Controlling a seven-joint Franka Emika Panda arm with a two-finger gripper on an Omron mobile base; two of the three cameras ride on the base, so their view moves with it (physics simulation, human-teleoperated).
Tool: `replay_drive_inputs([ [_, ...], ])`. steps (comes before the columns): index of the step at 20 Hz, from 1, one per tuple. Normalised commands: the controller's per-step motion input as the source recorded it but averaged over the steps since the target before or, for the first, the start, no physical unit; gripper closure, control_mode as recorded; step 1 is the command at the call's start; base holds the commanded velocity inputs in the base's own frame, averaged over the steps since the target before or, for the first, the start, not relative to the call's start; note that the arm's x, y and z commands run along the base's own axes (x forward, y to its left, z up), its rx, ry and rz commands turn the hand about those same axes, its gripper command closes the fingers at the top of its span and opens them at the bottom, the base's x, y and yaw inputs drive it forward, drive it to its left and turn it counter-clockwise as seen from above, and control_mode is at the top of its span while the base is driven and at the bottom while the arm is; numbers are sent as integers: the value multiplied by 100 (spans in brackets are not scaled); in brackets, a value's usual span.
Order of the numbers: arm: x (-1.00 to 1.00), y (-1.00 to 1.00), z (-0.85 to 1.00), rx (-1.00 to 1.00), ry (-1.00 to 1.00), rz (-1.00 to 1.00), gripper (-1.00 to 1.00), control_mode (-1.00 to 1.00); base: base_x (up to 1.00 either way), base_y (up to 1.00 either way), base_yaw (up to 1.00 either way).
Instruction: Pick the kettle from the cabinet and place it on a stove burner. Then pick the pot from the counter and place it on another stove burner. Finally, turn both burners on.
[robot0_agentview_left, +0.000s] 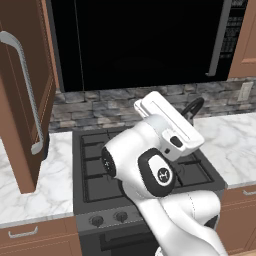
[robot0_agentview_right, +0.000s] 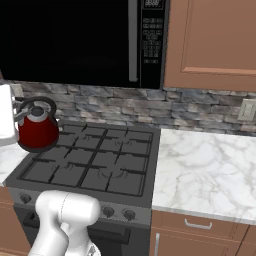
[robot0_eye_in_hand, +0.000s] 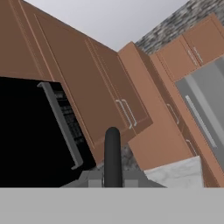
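My gripper (robot0_agentview_right: 19, 114) is shut on the black arched handle of the red kettle (robot0_agentview_right: 38, 132), which hangs at the left of the stove burners (robot0_agentview_right: 95, 157) in the right base view. In the left base view my white hand (robot0_agentview_left: 167, 125) covers the kettle's body, and its handle (robot0_agentview_left: 193, 107) sticks out past the hand over the cooktop (robot0_agentview_left: 95, 172). The hand view has the black handle (robot0_eye_in_hand: 113, 151) upright between my fingertips. The cabinet door (robot0_agentview_left: 25, 100) stands open at the left. White marble counter (robot0_agentview_right: 200, 160) flanks the stove. The pot is out of view.
A black microwave (robot0_agentview_left: 145, 40) hangs low over the stove. Round knobs (robot0_agentview_right: 118, 213) line the stove's front. Closed brown wall cabinets (robot0_agentview_right: 215, 45) sit at the upper right. My own arm (robot0_agentview_left: 150, 175) covers the middle of the cooktop in the left base view.
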Motion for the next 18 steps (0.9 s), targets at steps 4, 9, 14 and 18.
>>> replay_drive_inputs([
  [4,15,0,-18,2,0,0,100,-100,0,0,0],
  [9,15,0,-10,0,0,0,100,-100,0,0,0],
  [14,44,7,-14,0,0,0,100,-100,0,0,0],
  [18,41,16,-21,0,0,0,100,-100,0,0,0],
])
